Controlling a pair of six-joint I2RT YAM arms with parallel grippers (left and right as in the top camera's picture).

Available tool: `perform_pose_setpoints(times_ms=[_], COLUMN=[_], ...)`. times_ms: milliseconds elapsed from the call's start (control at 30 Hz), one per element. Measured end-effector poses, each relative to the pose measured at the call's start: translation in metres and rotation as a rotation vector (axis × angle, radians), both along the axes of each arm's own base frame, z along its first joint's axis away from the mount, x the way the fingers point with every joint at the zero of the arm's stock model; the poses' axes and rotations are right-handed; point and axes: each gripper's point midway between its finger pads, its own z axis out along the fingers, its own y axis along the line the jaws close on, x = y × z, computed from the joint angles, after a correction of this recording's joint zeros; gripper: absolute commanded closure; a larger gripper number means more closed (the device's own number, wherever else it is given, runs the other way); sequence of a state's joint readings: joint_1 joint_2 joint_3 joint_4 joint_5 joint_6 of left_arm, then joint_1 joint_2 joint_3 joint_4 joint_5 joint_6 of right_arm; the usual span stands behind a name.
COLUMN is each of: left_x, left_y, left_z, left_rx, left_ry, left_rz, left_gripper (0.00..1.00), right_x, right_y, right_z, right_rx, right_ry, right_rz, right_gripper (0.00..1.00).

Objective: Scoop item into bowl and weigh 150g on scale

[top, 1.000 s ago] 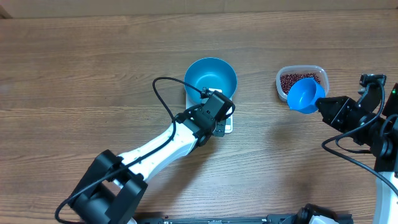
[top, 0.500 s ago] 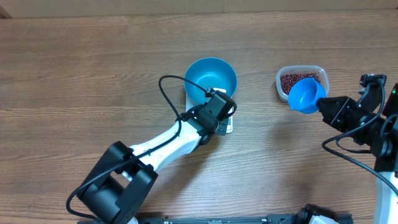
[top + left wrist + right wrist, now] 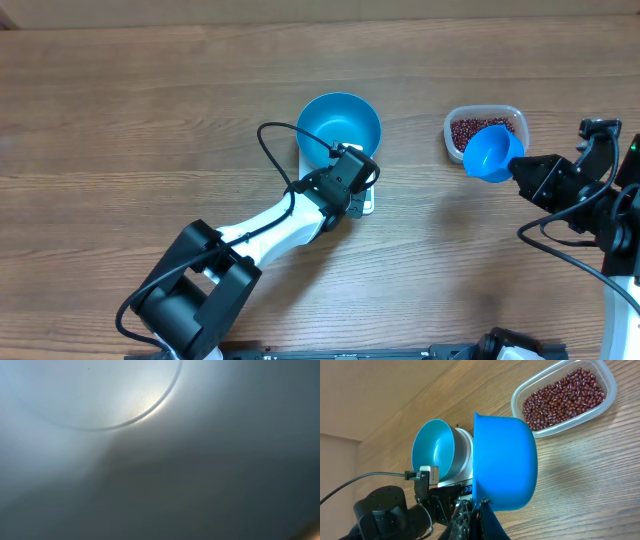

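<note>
The blue bowl (image 3: 339, 122) stands on the white scale (image 3: 367, 204), of which only the front part shows from overhead, on both sides of my left gripper. My left gripper (image 3: 357, 186) is shut and sits low over the scale's front edge, right against the bowl. The left wrist view is filled by a blurred pale blue-grey surface, with no fingers visible. My right gripper (image 3: 522, 170) is shut on the handle of a blue scoop (image 3: 489, 152), held tilted in the air just in front of the clear tub (image 3: 508, 115). No beans show on the scoop. The beans (image 3: 565, 396) lie in the tub (image 3: 520, 397). The right wrist view also shows the bowl (image 3: 434, 452) and the scale (image 3: 465, 451).
A black cable (image 3: 268, 150) loops from the left arm beside the bowl. The left arm (image 3: 260, 235) stretches diagonally from the front edge up to the scale. Bare wood tabletop (image 3: 130, 120) lies to the left and behind.
The left arm's lower links have shifted to the right while its gripper stays at the scale. The right arm and scoop have not moved.
</note>
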State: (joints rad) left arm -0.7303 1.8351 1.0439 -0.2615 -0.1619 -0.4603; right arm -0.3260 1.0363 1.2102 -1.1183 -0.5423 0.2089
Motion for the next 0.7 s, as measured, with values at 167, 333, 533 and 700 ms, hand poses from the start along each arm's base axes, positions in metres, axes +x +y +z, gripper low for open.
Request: perform_pose_setpoints(times_ms=[167, 333, 533, 700], left_x=[0.0001, 0.0020, 0.0021, 0.0019], left_y=[-0.0001, -0.0017, -0.0018, -0.0017], left_z=[-0.0005, -0.0025, -0.0026, -0.0027], left_rx=[0.000, -0.004, -0.004, -0.003], left_ry=[0.000, -0.005, -0.005, -0.004], left_rz=[0.000, 0.000, 0.000, 0.000], left_gripper=[0.96, 0.96, 0.96, 0.96], right_x=[-0.0001, -0.0003, -0.0007, -0.0008], right_y=[0.0001, 0.0002, 0.0004, 0.0003], right_z=[-0.0001, -0.0002, -0.0006, -0.0007], right_rx=[0.000, 0.001, 0.001, 0.002], right_ry=[0.000, 0.002, 0.004, 0.005], right_rz=[0.000, 0.000, 0.000, 0.000], right_gripper=[0.96, 0.96, 0.96, 0.96])
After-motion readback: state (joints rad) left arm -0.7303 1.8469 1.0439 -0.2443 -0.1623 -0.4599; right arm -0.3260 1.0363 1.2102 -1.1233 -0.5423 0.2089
